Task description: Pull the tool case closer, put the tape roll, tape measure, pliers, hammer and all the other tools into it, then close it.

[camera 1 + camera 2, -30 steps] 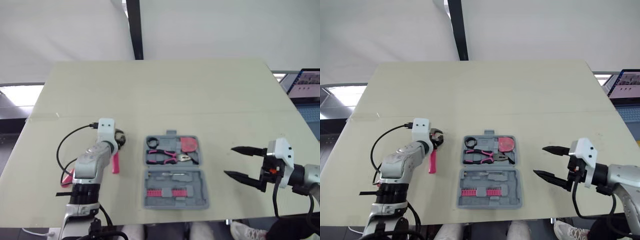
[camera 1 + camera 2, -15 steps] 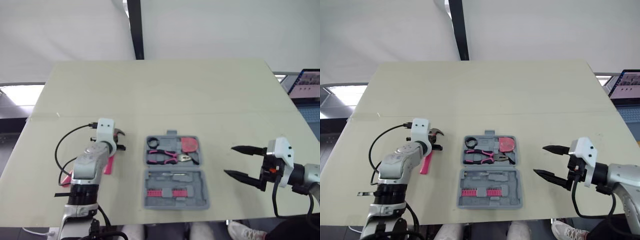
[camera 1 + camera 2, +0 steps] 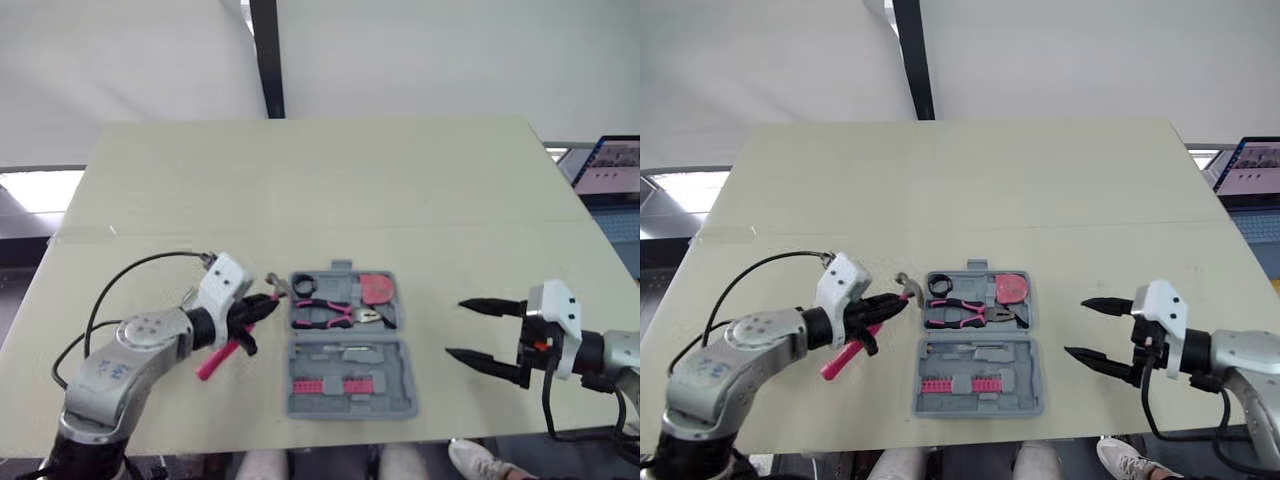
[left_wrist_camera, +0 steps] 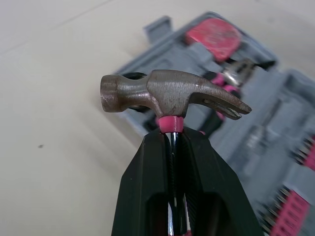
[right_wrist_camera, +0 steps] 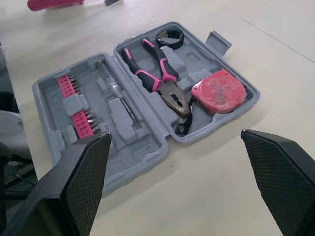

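The grey tool case (image 3: 350, 390) lies open at the table's front middle. Its far half holds the black tape roll (image 3: 304, 283), pink-handled pliers (image 3: 340, 313) and red tape measure (image 3: 378, 289); its near half holds a screwdriver (image 5: 118, 96) and pink bits (image 3: 336, 385). My left gripper (image 3: 258, 312) is shut on the hammer (image 4: 170, 96) just below its steel head, which hangs beside the case's left edge, the pink handle (image 3: 218, 359) trailing back toward the front left. My right gripper (image 3: 470, 328) stands open to the right of the case, nothing between its fingers.
A laptop (image 3: 612, 165) sits off the table's right edge. The far half of the cream table (image 3: 320, 190) is bare, and a black post (image 3: 265, 55) rises behind it against a white backdrop.
My left arm has swung the hammer round: its head has moved right, up to the case's left edge, and the handle now points back left. The right gripper has barely shifted.
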